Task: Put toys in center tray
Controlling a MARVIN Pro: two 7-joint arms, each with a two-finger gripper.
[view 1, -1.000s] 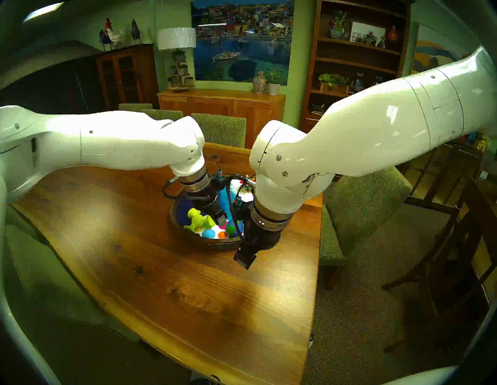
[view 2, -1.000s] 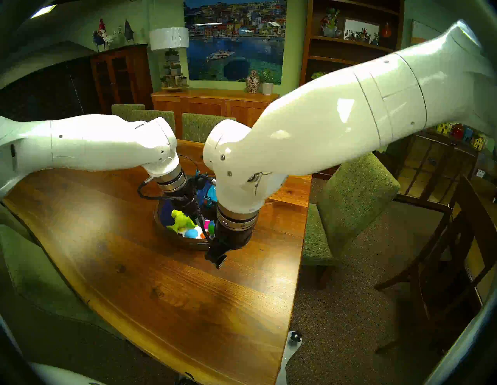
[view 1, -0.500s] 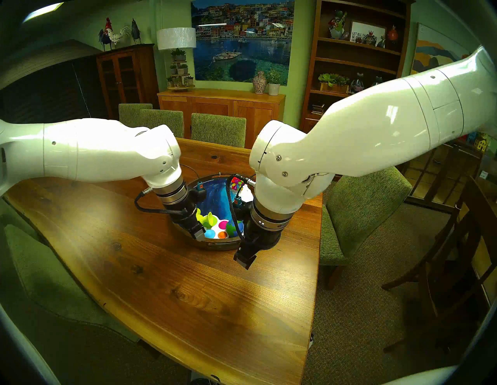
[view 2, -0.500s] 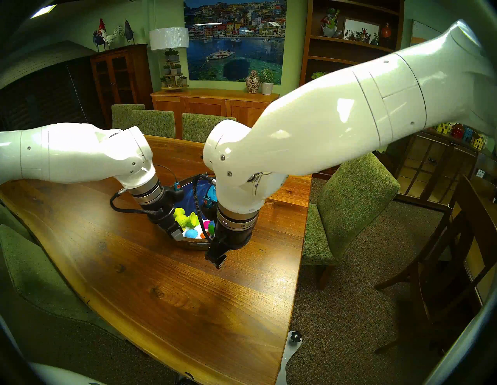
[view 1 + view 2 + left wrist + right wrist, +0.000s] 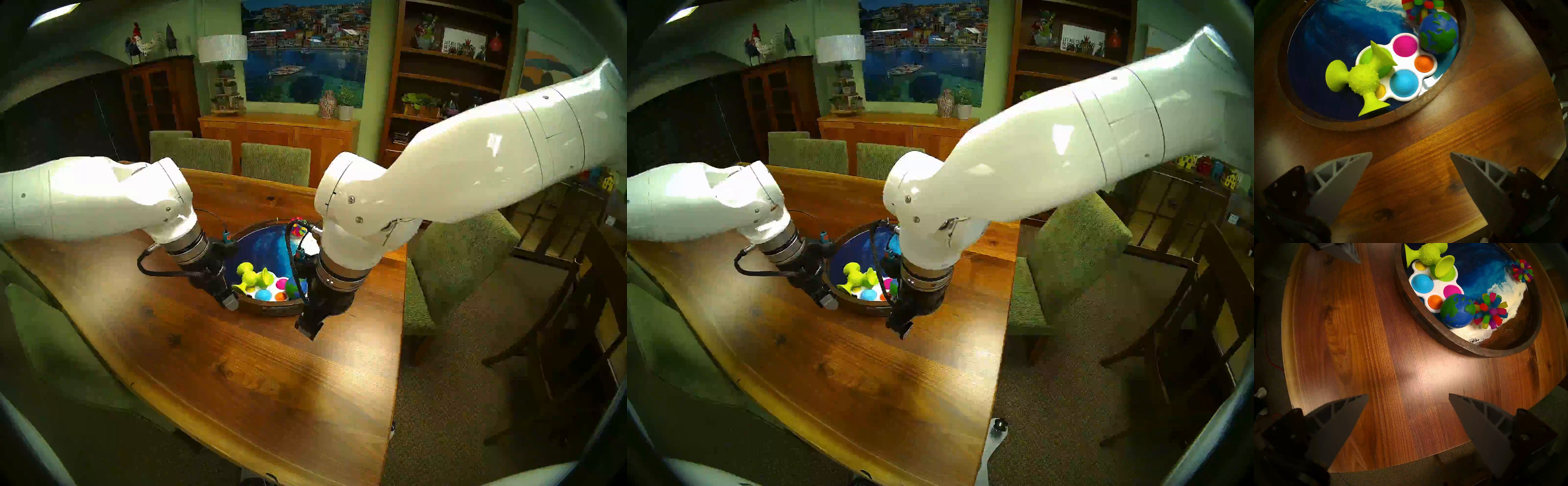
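Observation:
The center tray (image 5: 268,307) is round with a dark wooden rim and a blue-and-white wave inside, and it holds the toys. A lime-green suction-cup toy (image 5: 1362,79) lies partly on a white pop toy (image 5: 1407,67) with coloured bubbles. A blue-green globe ball (image 5: 1456,310) rests beside one multicoloured spiky ball (image 5: 1491,310), and another spiky ball (image 5: 1522,271) sits farther back. My left gripper (image 5: 1411,152) hangs open and empty over bare table just outside the tray's left rim. My right gripper (image 5: 1408,394) is open and empty over the table near the tray's front right.
The wooden table (image 5: 237,373) curves to a near edge in front of both grippers. Green upholstered chairs (image 5: 458,264) stand on the right and at the far side. A left finger (image 5: 1342,251) shows in the right wrist view's top left corner.
My left arm has drawn back to the left, out from over the tray, leaving the lime-green toy lying inside. The right arm has stayed put.

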